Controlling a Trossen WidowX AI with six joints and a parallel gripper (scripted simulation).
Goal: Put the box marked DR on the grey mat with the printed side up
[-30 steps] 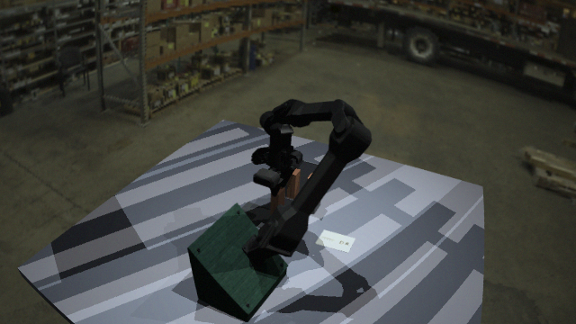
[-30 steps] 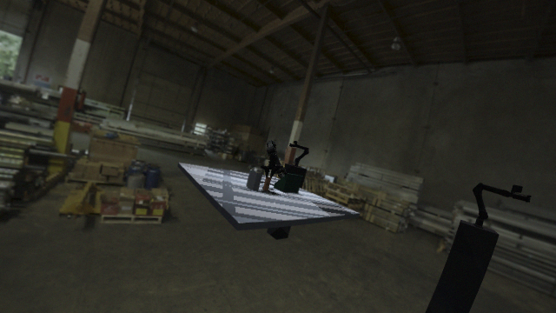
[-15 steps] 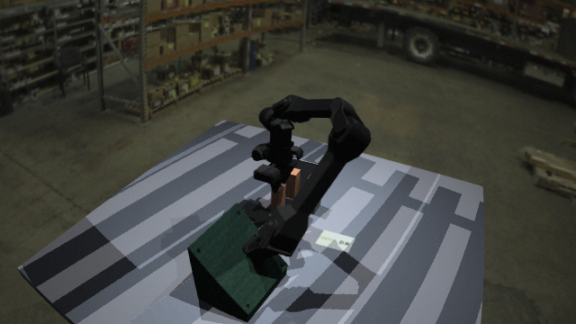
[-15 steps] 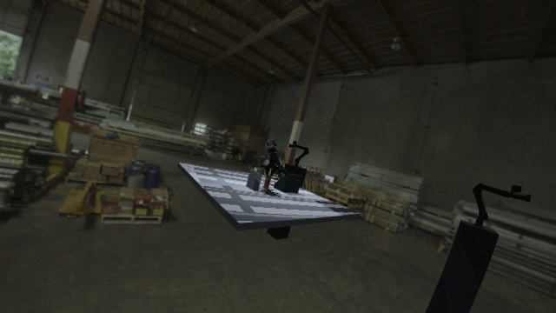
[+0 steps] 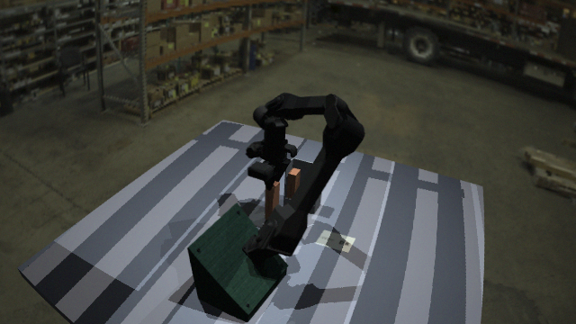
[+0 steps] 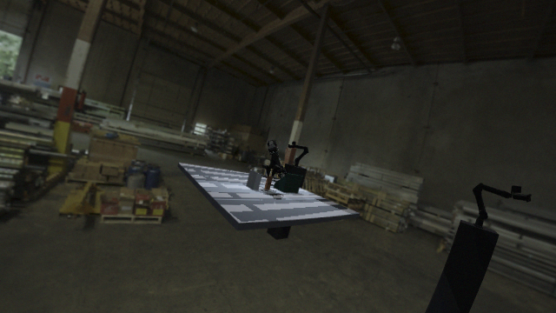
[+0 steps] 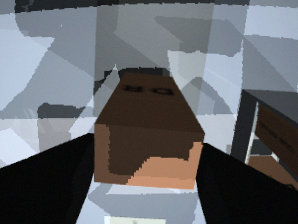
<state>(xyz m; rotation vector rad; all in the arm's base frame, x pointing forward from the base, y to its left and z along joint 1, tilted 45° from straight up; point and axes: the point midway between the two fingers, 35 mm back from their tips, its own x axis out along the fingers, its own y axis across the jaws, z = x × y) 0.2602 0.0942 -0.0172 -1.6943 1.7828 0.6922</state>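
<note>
My gripper (image 5: pixel 273 183) (image 7: pixel 147 148) is shut on the DR box (image 5: pixel 272 202) (image 6: pixel 268 183) (image 7: pixel 149 112), an orange-brown upright box. Its printed side faces sideways, with the letters DR visible in the wrist view. It is outside the bin (image 5: pixel 318 203) (image 6: pixel 253 179) (image 7: pixel 243 125); whether its foot touches the table cannot be told. Two other brown boxes stand in the bin and show at the wrist view's right edge, their codes unreadable. A grey band (image 7: pixel 145 30) beyond the held box looks like the mat.
A dark green wedge block (image 5: pixel 229 256) (image 6: pixel 288 183) stands beside my arm's base. A pale printed card (image 5: pixel 324 238) (image 7: pixel 135 220) lies on the striped table (image 5: pixel 420 234). My forearm and shadows partly hide the bin and the held box's foot.
</note>
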